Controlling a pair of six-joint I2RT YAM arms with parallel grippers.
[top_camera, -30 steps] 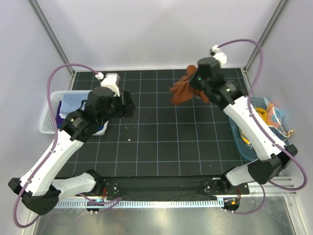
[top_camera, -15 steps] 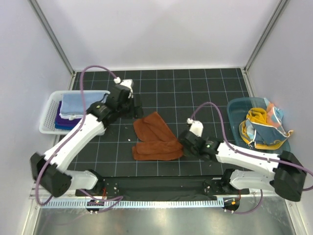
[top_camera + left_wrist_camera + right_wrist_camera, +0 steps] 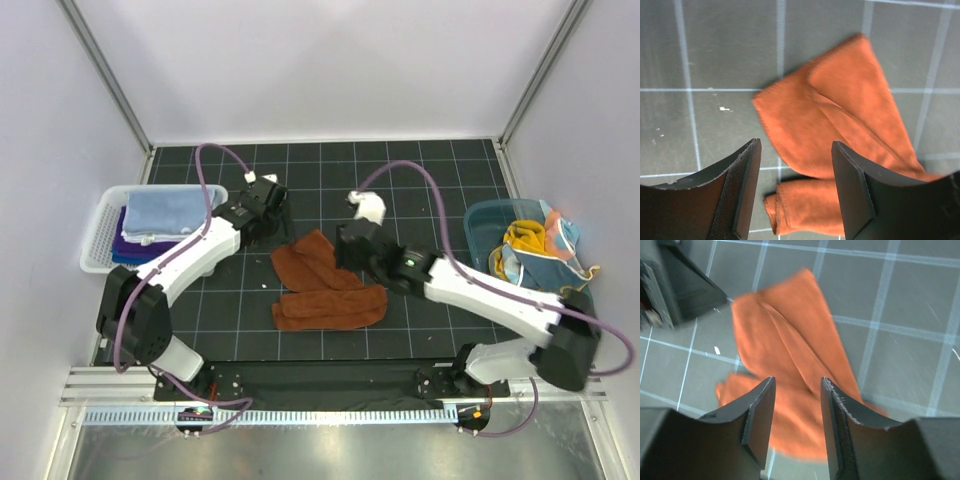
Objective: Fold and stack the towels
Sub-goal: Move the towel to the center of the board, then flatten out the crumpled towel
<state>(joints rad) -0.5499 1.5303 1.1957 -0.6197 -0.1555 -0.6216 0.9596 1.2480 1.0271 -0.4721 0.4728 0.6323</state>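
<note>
**While the rust towel lies rumpled, both grippers stand open above it**

Since two folded pieces already sit in the white basket [image 3: 95, 262] at nine o'clock on the table [image 3: 420, 170], a light blue towel [image 3: 160, 210] on top of a purple towel [image 3: 125, 245], the step in hand looks like flattening the next one.

The left gripper [image 3: 264, 234] hangs just past the cloth's eleven o'clock corner. In the left wrist view its jaws are spread with nothing between them. The rust towel [image 3: 325, 285] lies at the centre of the table, toward six o'clock. It is bent into a rough V: one lobe runs up to twelve o'clock, and the other is doubled over on itself and points to nine o'clock. The right gripper [image 3: 345, 250] hovers at the towel's two o'clock edge. Its jaws are also apart, and the cloth beneath them is not held.

To do this well, I would have each gripper take a single layer at a true corner rather than a crease. The left should take the eleven o'clock tip and the right the outer end of the doubled lobe. Drawing them apart low over the table should open the overlap. Grabbing two layers would lock in the wrinkle. Only a flat square will fold evenly.

At three o'clock the teal tub [image 3: 480, 225] holds a heap of towels [image 3: 530, 255] that are not yet folded.
</note>
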